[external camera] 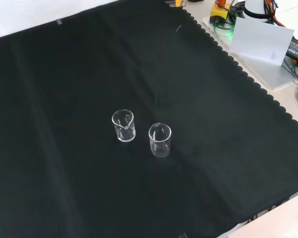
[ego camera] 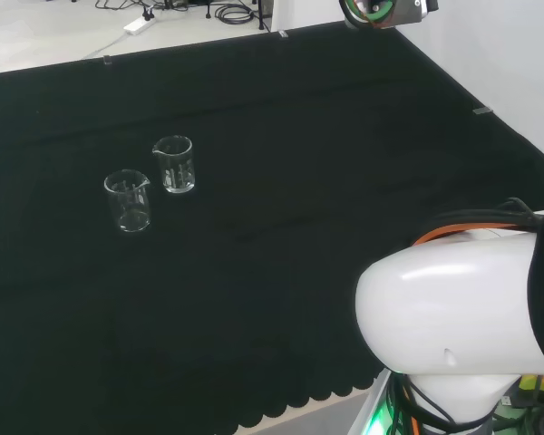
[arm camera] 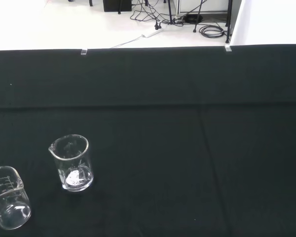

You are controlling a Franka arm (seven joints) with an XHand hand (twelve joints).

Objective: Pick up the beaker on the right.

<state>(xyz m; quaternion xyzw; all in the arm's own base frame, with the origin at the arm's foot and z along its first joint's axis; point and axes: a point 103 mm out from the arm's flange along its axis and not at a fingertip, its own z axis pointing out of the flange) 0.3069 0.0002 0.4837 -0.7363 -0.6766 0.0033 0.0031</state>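
On the black cloth [ego camera: 281, 254], toward nine o'clock of the head view's middle, two clear glass beakers stand upright and close together without touching. By that view, the right beaker [ego camera: 173, 164] is the one meant by the task; it stands a little farther off than its neighbour, the left beaker [ego camera: 128, 200], which lies at about seven o'clock from it. Both look empty, with spouts at the rim and faint printed scales on their walls.

Seen from the front view, the same pair sits near the middle of the cloth, one at about four o'clock from the other. From the quarter turn between views I judge the higher one [external camera: 123, 125] to be the task's beaker and the lower one [external camera: 160, 140] its neighbour, but that is a reading, not a certainty. The wrist view looks across the cloth at them from some way off.

Around them the cloth is bare out to its scalloped edge. The arm's white link [ego camera: 453, 317] bulks at five o'clock in the head view, well apart from the glassware. Whether the fingers are spread or curled, I cannot tell.

As for progress, nothing looks done yet: both beakers stand untouched, so the approach, the grasp and the lift all remain.
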